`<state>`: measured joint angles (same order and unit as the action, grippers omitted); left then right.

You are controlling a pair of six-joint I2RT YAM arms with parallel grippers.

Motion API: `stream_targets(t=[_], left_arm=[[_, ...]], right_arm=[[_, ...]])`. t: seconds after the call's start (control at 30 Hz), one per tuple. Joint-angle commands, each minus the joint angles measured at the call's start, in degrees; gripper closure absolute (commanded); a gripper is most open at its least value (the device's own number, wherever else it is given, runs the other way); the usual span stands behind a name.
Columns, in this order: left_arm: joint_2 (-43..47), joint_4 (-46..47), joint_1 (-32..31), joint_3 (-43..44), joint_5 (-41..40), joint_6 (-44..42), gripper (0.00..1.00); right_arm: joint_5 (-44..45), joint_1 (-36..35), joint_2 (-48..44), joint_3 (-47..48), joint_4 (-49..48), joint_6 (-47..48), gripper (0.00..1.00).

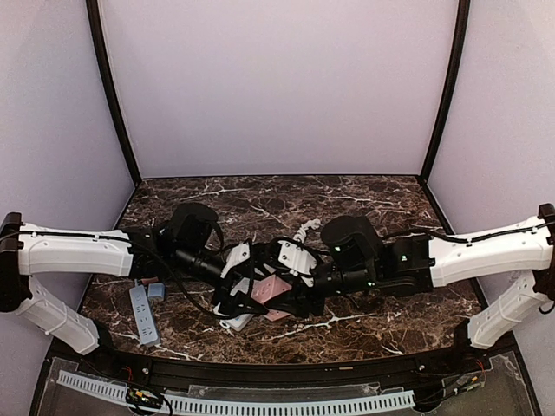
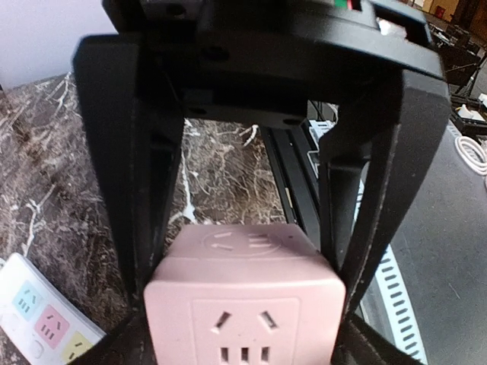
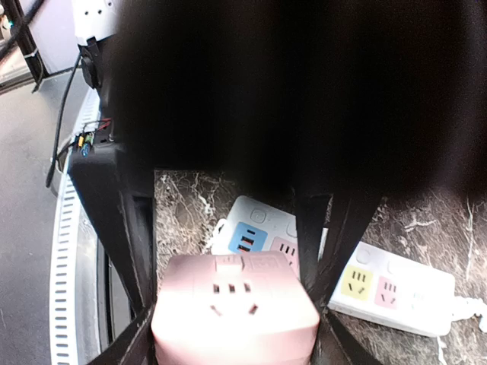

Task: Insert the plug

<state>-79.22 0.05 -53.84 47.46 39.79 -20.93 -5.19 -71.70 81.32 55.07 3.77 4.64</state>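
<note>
Cube point(image 2: 243, 304) inside left pincer point(image 2: 240, 334), right pincer point(image 3: 233, 334)

Your left gripper point(image 1: 250, 293) and right gripper point(image 1: 295, 290) crowd mid-table, the right clamped on the pink cube adapter point(image 3: 232, 304), the left open around it, the white power strip point(image 3: 380, 293) just beneath. A grey power strip point(image 1: 143, 314) lies near your left arm; bare marble table point(image 1: 260, 199) lies beyond.
</note>
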Motion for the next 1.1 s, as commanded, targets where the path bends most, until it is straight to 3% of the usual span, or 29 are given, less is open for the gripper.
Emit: stream_targets(t=[0.0, 0.1, 0.17, 0.33, 0.5, 0.83, 1.07], left_arm=[[4.19, 8.10, 0.69, -1.54, 1.14, 1.62, 0.14], [5.04, 10.22, 0.90, -2.94, 0.84, 2.54, 0.02], [5.54, 11.94, 1.30, -3.87, 0.60, 3.57, 0.01], [7.70, 23.98, 4.15, -9.02, 1.62, 9.86, 0.01], [8.30, 34.07, 5.45, -11.72, 1.61, 16.84, 0.01], [2.09, 50.72, 5.58, -10.39, 10.16, 28.19, 0.01], [-0.68, 56.63, 5.51, -9.61, 13.75, 32.28, 0.01]], right_arm=[[4.84, -0.65, -3.24, -3.72, -6.19, -1.65, 0.78], [7.14, -0.64, -6.06, -6.39, -9.40, -2.71, 0.81], [8.61, -0.60, -8.02, -8.02, -11.57, -3.45, 0.84], [11.71, -0.60, -13.15, -13.68, -21.10, -4.64, 0.88], [9.54, -0.62, -17.26, -17.66, -32.41, -6.74, 0.99], [5.43, -0.62, -17.46, -17.25, -42.26, -7.54, 1.00], [3.46, -0.59, -14.33, -16.14, -45.35, -7.49, 1.00]])
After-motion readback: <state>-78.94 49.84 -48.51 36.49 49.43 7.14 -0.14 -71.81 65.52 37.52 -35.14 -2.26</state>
